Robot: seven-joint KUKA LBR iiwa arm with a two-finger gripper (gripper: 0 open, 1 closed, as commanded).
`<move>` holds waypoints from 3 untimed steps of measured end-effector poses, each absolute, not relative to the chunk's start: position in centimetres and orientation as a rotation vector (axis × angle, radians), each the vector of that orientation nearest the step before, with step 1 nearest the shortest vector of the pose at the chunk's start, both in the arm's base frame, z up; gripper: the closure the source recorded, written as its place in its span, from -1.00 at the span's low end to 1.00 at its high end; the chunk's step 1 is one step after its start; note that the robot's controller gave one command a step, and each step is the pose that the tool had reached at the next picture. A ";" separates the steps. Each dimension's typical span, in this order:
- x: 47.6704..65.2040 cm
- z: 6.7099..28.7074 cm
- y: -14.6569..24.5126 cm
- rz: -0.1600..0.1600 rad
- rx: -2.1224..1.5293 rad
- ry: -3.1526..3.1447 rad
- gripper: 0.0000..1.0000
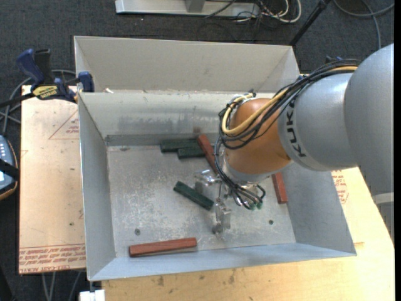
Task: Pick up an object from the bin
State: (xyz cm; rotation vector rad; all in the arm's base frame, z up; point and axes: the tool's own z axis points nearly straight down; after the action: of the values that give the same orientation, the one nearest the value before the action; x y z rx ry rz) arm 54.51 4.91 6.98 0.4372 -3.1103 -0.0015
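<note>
In the grey bin [141, 199], the hand [218, 224], whose opening I cannot tell, hangs beside a dark green block [193, 194]; it may grasp nothing.

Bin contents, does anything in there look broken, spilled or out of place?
Nothing stands out. A red-brown stick lies by the front wall, dark green sticks by the back wall, and one green stick mid-floor beside the gripper. All lie flat and scattered, none visibly broken.
</note>
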 end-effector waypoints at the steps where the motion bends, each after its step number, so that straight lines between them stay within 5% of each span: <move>1: 54.6 7.0 4.9 -0.002 0.437 -3.112 1.00; 2: 54.6 7.0 4.9 -0.002 0.437 -3.112 -1.00; 3: 53.9 9.8 11.4 -0.007 0.287 -3.133 -1.00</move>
State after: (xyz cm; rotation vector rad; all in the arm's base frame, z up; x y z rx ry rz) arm 53.87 11.41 9.84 0.2873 -3.1332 -0.0070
